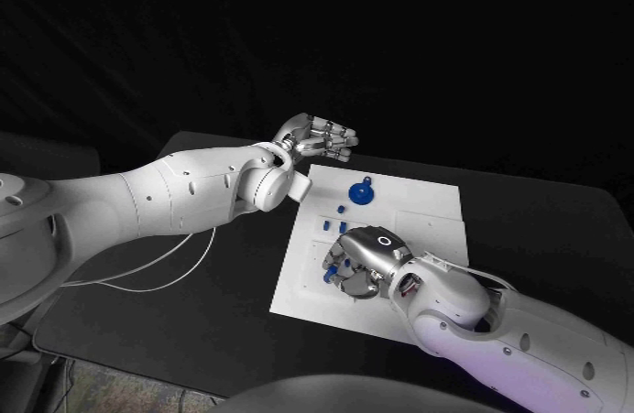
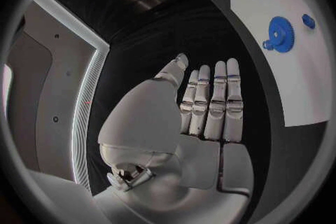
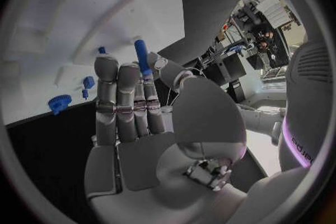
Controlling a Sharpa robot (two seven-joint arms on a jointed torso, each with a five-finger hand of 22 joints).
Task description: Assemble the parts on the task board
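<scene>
Holding a blue peg (image 3: 141, 55) in my right robot hand (image 1: 364, 262) over the task board (image 1: 430, 202) for insertion; left robot hand (image 1: 317, 138) idling empty, fingers straight.

The left arm is stretched in from the left, its robot hand (image 1: 317, 139) raised with the fingers (image 2: 210, 106) held straight, side by side, and nothing in it. The right arm is bent in from the lower right; the right robot hand (image 1: 364, 262) is turned palm-down, a blue peg (image 3: 142, 57) pinched between thumb and fingers.
</scene>
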